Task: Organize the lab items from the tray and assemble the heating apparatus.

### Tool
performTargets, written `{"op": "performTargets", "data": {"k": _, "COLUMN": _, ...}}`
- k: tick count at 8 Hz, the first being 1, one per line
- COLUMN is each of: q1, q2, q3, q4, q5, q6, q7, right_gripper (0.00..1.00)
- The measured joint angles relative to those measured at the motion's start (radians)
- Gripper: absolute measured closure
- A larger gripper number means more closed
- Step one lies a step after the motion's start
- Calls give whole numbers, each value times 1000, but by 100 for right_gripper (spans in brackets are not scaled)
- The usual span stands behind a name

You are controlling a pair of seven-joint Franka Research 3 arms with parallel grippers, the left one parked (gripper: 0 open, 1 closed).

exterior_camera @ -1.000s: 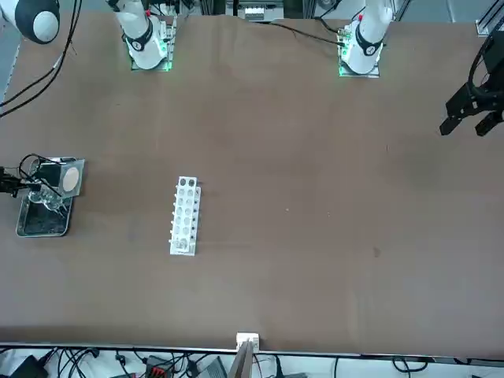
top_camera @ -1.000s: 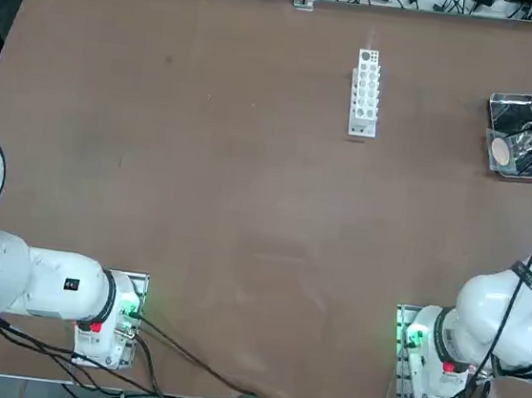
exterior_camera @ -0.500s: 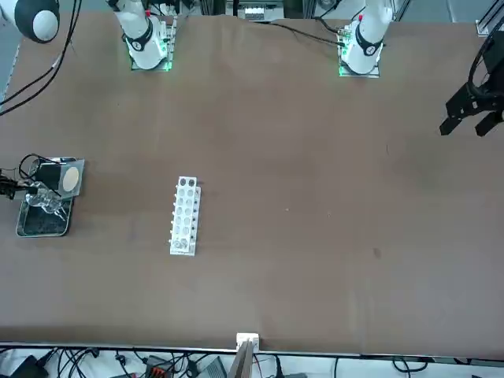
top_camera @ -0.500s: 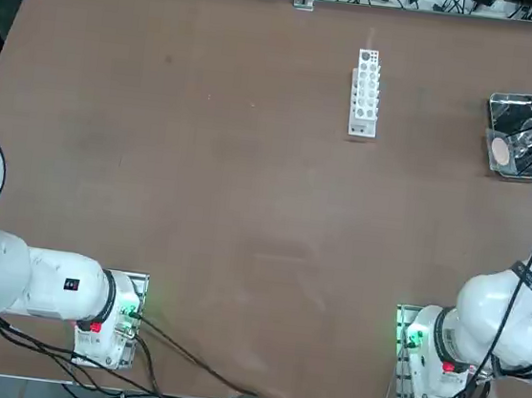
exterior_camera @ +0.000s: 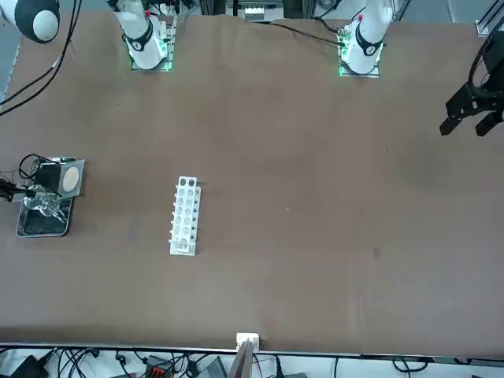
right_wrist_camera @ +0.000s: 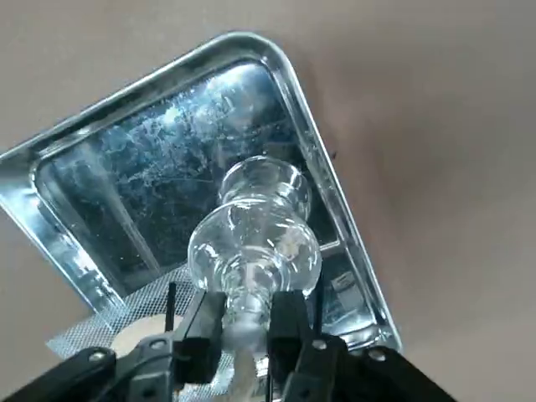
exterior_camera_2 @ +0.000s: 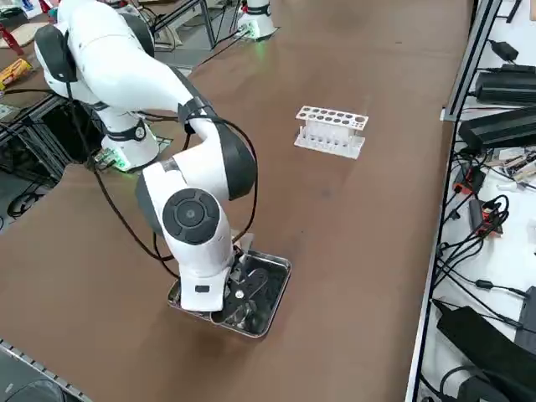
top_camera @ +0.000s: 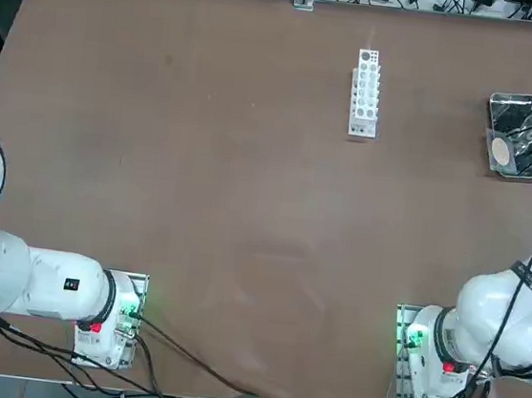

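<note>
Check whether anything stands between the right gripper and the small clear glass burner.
Nothing visible does: over the metal tray, the right gripper has its fingers closed on the narrow neck of the glass burner, with no other item between.

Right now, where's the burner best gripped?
I'd take the burner by its narrow neck, one finger either side, coming from the neck end; the round bulb looks wider and likelier to slip. The right gripper holds that neck, at the tray.

brown matte tabletop (top_camera: 246, 206) showing plain, small glass burner (right_wrist_camera: 255, 243) gleaming clear, square mesh (exterior_camera: 71, 178) showing grey around a tan disc, slotted test tube rack (exterior_camera_2: 330, 131) showing white
</note>
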Motion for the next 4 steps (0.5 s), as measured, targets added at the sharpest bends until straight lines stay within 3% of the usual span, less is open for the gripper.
{"op": "performTargets", "data": {"k": 4, "q1": 3, "q2": -6, "q3": 8, "q4": 26, "q5": 0, "q6": 2, "q7": 0, "right_gripper": 69}}
